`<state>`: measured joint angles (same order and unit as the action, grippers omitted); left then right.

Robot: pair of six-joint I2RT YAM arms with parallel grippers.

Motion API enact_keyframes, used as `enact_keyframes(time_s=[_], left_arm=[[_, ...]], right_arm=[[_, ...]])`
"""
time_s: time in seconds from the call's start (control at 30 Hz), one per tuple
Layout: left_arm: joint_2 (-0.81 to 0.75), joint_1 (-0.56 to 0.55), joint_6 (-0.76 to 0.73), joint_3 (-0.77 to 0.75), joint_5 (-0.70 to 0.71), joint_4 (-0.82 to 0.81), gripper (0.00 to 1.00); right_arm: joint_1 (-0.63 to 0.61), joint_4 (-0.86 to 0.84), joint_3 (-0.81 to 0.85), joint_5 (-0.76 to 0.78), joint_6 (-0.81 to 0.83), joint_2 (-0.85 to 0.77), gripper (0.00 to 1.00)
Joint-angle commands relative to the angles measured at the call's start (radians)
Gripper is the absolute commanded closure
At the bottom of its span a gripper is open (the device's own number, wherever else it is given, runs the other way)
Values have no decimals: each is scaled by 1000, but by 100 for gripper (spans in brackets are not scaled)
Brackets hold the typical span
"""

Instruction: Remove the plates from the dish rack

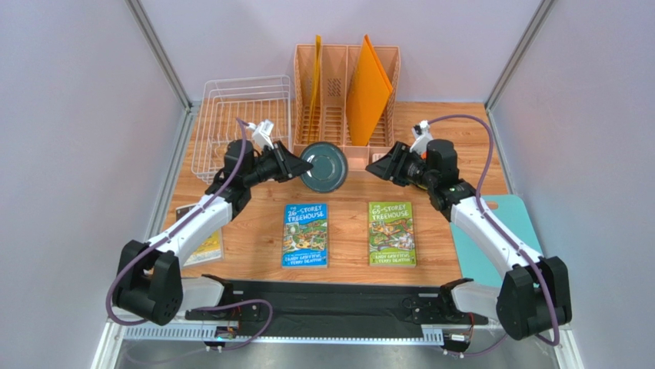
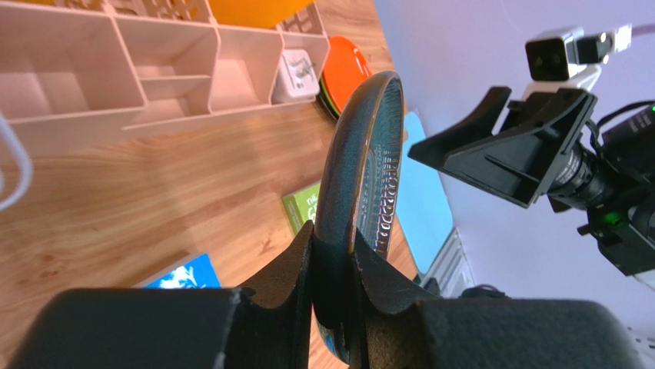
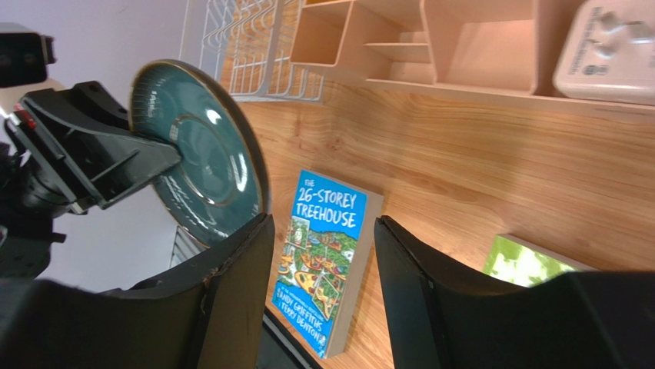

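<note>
My left gripper [image 1: 296, 167] is shut on the rim of a dark teal-black plate [image 1: 324, 169] and holds it roughly flat above the table's middle, in front of the organizer. In the left wrist view the plate [image 2: 369, 154] is seen edge-on between the fingers [image 2: 334, 231]. My right gripper [image 1: 377, 169] is open and empty just right of the plate, facing it. In the right wrist view [image 3: 323, 223] the plate [image 3: 204, 154] is up left of it. The white wire dish rack [image 1: 238, 115] at back left shows no plates. An orange plate [image 2: 350, 65] lies on a stack by the organizer's right end.
A peach slotted organizer [image 1: 346, 92] with orange folders [image 1: 367, 88] stands at the back. A blue book [image 1: 305, 234] and a green book [image 1: 391, 233] lie in front. A teal mat [image 1: 492, 238] lies at the right. A white adapter [image 3: 607, 50] sits in the organizer.
</note>
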<state>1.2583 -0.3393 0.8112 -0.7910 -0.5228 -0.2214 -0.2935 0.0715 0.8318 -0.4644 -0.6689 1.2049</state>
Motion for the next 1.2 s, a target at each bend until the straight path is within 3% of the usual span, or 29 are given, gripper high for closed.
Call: enact_keyframes(time_s=[0.0,0.33,0.6,0.77,0.9,0.97,1.03,1.17], left_arm=[[30,-58,54,-13,-8,-154,100],[115,-147,60,-60,4,-187,100],[158,-152,69,-68,-5,-225,100],[179,-152,65,-85,-13,-236,100],[207,-152,65,-105,-19,-230,100],[214,-152,59,-113,-20,-222,87],[219,-150,49,-119,-16,-210,62],[214,-150,23,-119,6,-179,40]], right_arm=[[-36,-179,4,-49,-63,61,44],[-81,-282,23,-91,-92,200,45],[-82,-387,4,-229,-130,255,72],[-84,-447,-20,-321,-141,266,99],[-81,-455,-43,-321,-144,237,100],[-81,-432,-48,-297,-135,219,100],[-72,-392,-46,-263,-124,191,100],[-52,-290,-34,-182,-88,128,100]])
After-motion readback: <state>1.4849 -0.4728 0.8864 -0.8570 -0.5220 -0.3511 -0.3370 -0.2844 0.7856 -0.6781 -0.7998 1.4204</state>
